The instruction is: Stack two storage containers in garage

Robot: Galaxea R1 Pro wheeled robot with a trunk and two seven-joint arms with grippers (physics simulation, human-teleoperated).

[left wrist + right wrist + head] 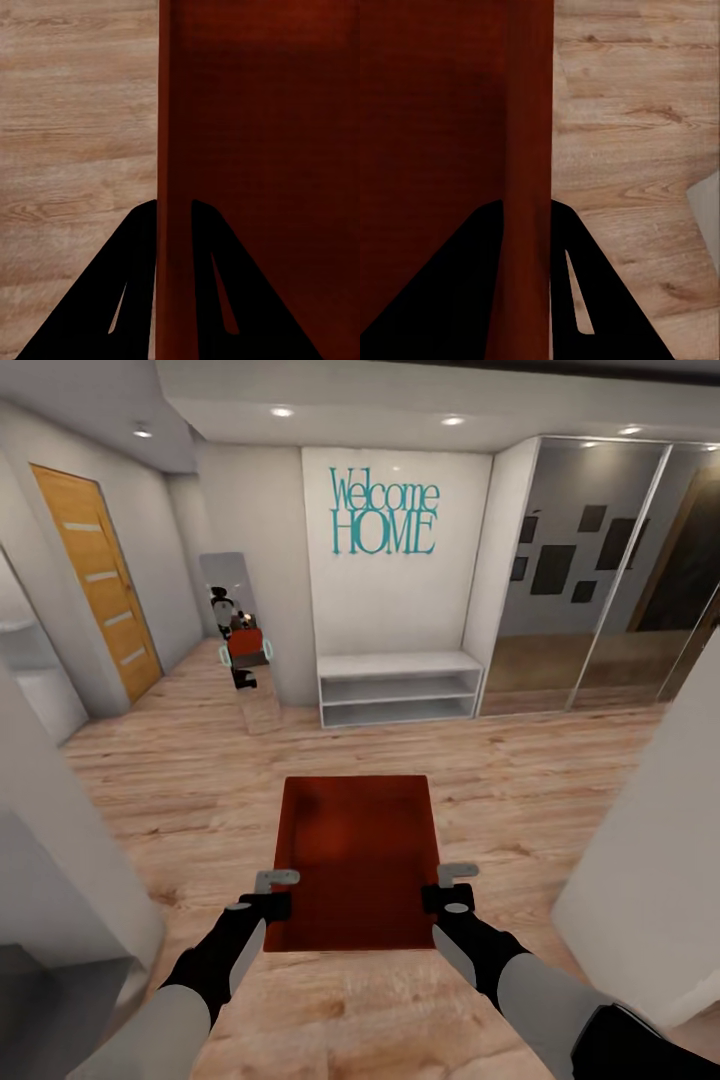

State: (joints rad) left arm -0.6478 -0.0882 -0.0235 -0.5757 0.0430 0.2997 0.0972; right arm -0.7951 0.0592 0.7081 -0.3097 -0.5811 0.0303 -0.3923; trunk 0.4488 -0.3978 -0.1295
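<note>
Transport step: orange-red rectangular thin-walled storage container (pixel 357 860) carried in front of robot over light wood plank floor (pixel 180 780); left gripper (pixel 268 902) and right gripper (pixel 447 898) each clamped on a side wall. Next: drive on toward garage, keeping bin level.

An orange-red bin (pixel 358 860) is seen over light wood planks (pixel 180 780). Teal lettering (pixel 384 512) is set on a white wall (pixel 400 600). A white shelf (pixel 398 688) and an orange-brown door (pixel 100 580) are shown; black fingers (pixel 112 292) are seen.
</note>
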